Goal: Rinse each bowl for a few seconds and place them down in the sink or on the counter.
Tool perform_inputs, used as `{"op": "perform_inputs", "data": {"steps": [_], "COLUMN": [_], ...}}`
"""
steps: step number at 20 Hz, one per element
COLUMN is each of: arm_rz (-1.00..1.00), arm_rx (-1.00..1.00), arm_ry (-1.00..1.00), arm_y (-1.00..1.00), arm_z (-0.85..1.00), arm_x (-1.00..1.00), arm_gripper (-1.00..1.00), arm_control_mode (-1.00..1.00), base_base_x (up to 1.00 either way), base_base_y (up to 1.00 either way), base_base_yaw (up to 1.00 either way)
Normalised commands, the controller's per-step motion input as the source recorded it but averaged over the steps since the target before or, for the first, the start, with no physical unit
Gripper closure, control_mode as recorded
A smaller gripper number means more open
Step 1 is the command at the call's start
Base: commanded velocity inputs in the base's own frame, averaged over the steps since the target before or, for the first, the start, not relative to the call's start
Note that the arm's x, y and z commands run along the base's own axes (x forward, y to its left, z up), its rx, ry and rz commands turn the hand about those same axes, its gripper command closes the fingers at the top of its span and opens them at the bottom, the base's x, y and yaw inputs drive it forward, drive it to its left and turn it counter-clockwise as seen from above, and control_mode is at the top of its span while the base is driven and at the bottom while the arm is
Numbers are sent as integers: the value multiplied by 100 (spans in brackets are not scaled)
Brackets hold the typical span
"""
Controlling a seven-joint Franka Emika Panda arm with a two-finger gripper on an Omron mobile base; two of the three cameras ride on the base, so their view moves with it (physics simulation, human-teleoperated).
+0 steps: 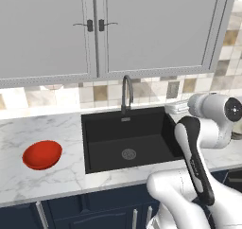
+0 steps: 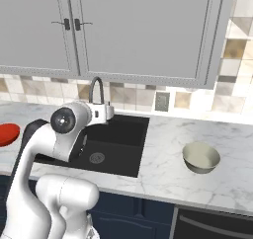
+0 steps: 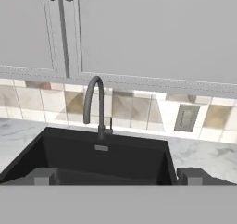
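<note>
my gripper is spread wide, holding nothing, facing the faucet over the sink; red bowl left on the counter, cream bowl right

Kitchen: sink, faucet, marble counter, probably wall cabinets.

My arm rises before the black sink. The cream bowl sits upright on the marble bench right of it; the red bowl lies far left.

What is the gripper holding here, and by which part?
Nothing. The gripper has its jaws wide apart with only the sink beyond them; both bowls sit on the counter.
</note>
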Motion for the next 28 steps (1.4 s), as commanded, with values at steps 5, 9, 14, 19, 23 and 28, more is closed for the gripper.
{"op": "perform_inputs", "data": {"steps": [5, 9, 14, 19, 23, 28], "arm_rz": [8, 8, 6, 1, 0, -1], "arm_rx": [-2, 0, 0, 3, 4, 2], "arm_ry": [-21, -13, -13, -11, -8, -4], "arm_y": [0, 0, 0, 3, 7, 18], "arm_z": [-11, -15, -35, -34, -22, -17], "arm_x": [6, 13, 9, 24, 23, 21], "arm_gripper": [-100, -100, -100, -100, -100, -100], "arm_control_mode": [-100, -100, -100, -100, -100, -100], "base_base_x": [0, 0, 0, 0, 0, 0], "base_base_y": [0, 0, 0, 0, 0, 0], "base_base_yaw": [0, 0, 0, 0, 0, 0]}}
